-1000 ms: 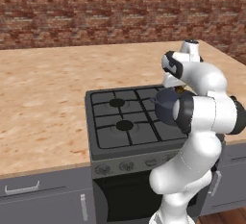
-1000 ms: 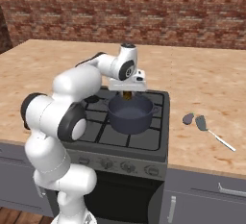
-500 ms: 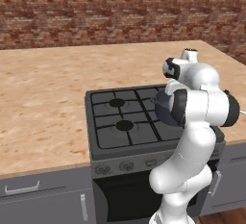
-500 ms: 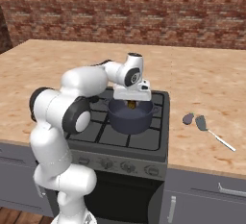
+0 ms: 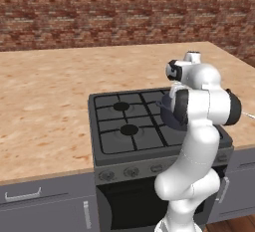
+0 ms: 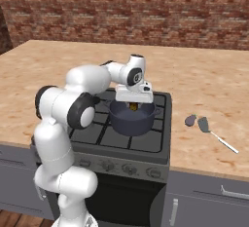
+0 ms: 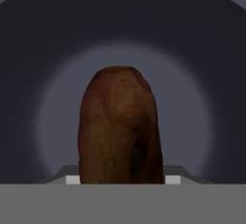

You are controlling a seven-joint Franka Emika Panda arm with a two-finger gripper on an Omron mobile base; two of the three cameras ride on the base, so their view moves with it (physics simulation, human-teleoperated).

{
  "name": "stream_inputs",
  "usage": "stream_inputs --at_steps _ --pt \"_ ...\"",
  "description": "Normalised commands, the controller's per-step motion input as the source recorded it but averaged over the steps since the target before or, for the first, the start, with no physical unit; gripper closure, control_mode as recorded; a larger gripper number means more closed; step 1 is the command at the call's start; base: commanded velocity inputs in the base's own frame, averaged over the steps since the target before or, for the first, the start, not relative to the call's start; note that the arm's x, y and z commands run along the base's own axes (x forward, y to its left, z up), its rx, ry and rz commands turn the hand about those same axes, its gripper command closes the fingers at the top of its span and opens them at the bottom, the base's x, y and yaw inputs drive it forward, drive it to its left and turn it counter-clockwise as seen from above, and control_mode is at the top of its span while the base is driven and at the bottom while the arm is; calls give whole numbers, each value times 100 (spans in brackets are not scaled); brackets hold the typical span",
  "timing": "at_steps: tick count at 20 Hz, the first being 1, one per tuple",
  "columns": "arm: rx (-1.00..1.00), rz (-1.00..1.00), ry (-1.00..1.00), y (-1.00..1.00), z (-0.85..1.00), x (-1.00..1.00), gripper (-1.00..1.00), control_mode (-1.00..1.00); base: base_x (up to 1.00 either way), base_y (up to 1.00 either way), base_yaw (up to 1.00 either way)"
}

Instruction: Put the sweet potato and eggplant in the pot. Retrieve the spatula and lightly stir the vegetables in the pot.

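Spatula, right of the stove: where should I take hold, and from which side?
Take the spatula by its thin pale handle, mid-length, coming straight down with jaws across it. It lies flat on the counter, and its dark head sits beside the eggplant, so avoid that end.

I see the end effector right over the pot, its mouth blocked by the potato hanging in it. The pot sits on the stove; the left burners lie bare. Right of the stove, the eggplant and spatula lie on the bench, broad bare wood around them.
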Motion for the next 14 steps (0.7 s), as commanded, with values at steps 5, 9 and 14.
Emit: stream_inputs --at_steps 5,9,14 --pt "0 0 6 0 -3 3 100 -100 0 0 0" --pt "0 0 2 0 -5 0 100 -100 0 0 0" --pt "0 0 0 0 -12 0 100 -100 0 0 0"
